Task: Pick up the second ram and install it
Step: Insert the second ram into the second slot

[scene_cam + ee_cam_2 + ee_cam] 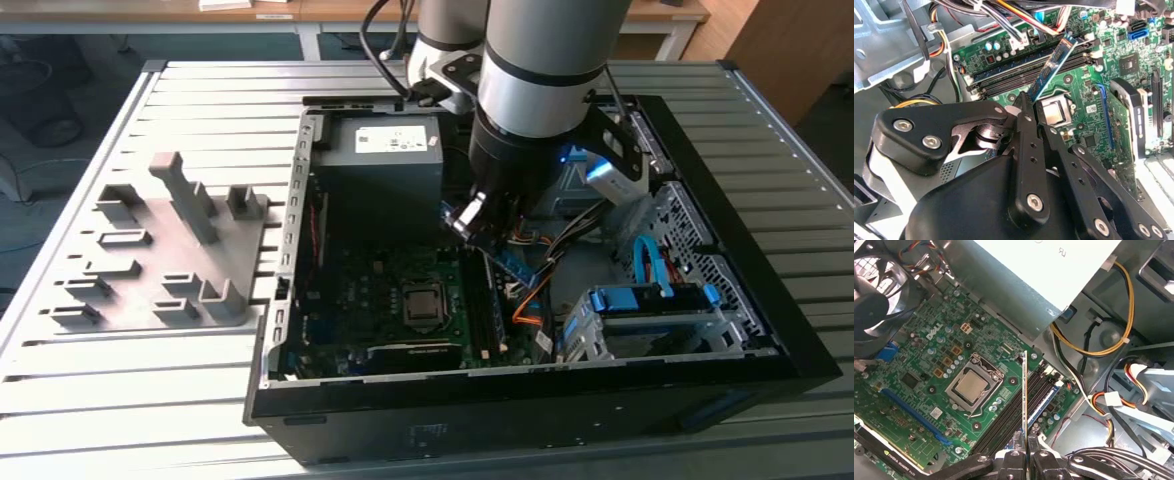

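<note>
My pincer is clamped on the flat faces near the middle of the ram: light, stiff, thin, fragile, so no side load near the slots.

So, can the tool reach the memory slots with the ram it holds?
Probably yes: the tool grips the second ram over the memory slots, and no cable seems to cross them; the wires lie beside.

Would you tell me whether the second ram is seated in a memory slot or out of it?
Out. The pincer grips the second ram, which slants across the memory slots rather than sitting in one.
</note>
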{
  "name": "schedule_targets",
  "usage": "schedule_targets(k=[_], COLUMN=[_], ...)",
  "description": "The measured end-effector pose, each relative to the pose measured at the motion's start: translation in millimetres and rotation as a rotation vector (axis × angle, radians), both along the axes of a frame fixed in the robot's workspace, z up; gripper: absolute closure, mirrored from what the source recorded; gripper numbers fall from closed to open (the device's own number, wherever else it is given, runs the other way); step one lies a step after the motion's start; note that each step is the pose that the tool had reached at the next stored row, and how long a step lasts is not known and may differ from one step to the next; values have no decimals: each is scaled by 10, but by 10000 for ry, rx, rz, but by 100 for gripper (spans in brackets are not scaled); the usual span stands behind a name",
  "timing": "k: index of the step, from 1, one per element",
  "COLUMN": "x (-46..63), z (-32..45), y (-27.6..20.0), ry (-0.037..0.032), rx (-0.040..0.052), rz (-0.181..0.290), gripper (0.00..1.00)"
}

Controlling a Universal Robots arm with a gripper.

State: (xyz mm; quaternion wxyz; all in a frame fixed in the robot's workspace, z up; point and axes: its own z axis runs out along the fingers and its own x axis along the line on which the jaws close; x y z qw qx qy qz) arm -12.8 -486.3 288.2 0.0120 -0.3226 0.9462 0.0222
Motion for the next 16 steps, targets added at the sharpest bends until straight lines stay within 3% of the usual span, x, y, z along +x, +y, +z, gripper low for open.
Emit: schedule_targets(k=[16], x=[0], z=[-2], y=[0], ry=[0], rx=[0], rz=[-887], gripper=[86])
